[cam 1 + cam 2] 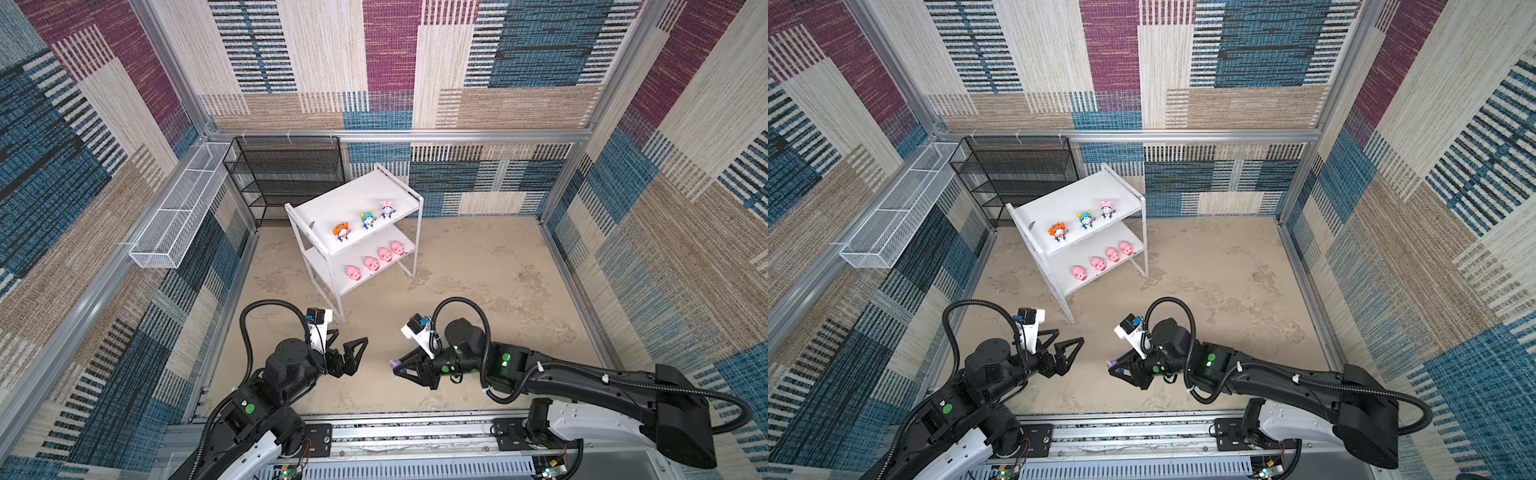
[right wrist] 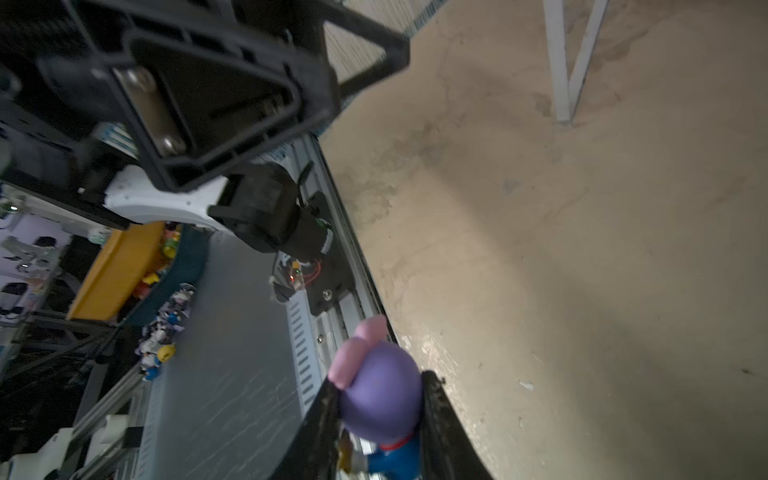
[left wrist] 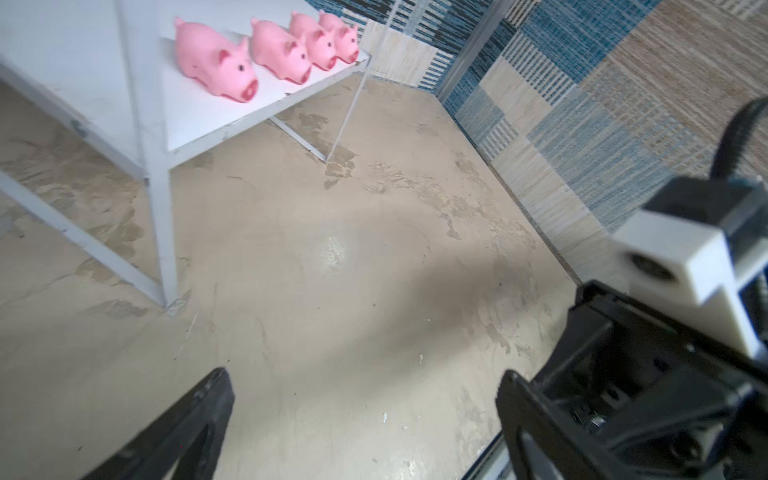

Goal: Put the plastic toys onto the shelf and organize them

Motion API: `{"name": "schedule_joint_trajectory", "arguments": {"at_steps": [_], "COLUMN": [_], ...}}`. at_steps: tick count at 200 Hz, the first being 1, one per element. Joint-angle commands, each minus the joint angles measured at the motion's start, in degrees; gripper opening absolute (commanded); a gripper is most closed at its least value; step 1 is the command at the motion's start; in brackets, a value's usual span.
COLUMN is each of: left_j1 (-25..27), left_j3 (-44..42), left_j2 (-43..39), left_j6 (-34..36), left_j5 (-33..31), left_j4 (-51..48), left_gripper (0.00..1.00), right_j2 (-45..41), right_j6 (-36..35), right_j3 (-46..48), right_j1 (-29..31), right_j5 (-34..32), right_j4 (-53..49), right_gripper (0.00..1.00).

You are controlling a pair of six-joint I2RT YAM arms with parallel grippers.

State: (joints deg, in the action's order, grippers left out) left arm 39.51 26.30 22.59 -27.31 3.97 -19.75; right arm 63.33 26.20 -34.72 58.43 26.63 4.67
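Note:
The white two-tier shelf [image 1: 353,195] stands angled at the back of the floor. On its top board stand an orange-hooded figurine [image 1: 342,231], a blue-hooded one [image 1: 367,219] and a pink-hooded one [image 1: 387,209]. Several pink pigs [image 1: 371,263] line the lower board and also show in the left wrist view as pigs [image 3: 216,62]. My right gripper [image 1: 397,368] hovers low over the floor near the front, shut on the purple-hooded figurine [image 2: 380,395]. Facing it from the left, my left gripper [image 1: 351,338] is open and empty, near the shelf's front leg.
A black mesh rack [image 1: 286,174] stands behind the shelf. A long white wire basket [image 1: 178,216] hangs on the left wall. The arms' rail [image 1: 395,428] runs along the front edge. Fabric walls enclose the beige floor [image 1: 478,291].

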Motion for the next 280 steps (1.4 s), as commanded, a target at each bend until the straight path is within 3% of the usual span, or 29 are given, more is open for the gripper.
{"name": "schedule_joint_trajectory", "arguments": {"at_steps": [1, 50, 100, 213, 280], "left_j1": [0.1, 0.5, 3.1, 7.0, 8.9], "left_j3": [0.9, -0.3, 2.1, 6.3, 7.3], "left_j2": [3.0, 7.3, 12.1, 16.3, 18.5], "left_j6": [2.7, 0.0, 0.2, 3.2, 3.6], "left_j5": [10.5, 26.9, 35.3, 26.3, 23.4], "left_j4": [8.5, 21.4, 25.9, 26.2, 28.6], "left_gripper": [0.98, 0.96, 0.87, 0.66, 0.38], "right_j2": [-0.4, -1.3, -1.2, -2.7, -0.8], "right_j6": [5.7, 11.6, 16.1, 15.4, 12.3], "right_j3": [0.2, 1.5, 2.4, 2.8, 2.3], "right_j1": [-4.3, -9.9, -10.3, -9.8, -6.5], "right_j5": [15.5, 26.4, 27.3, 20.2, 16.2], "right_j4": [15.5, 28.9, 36.2, 38.2, 36.4], "right_gripper": [0.23, 0.23, 0.23, 0.22, 0.23]}}
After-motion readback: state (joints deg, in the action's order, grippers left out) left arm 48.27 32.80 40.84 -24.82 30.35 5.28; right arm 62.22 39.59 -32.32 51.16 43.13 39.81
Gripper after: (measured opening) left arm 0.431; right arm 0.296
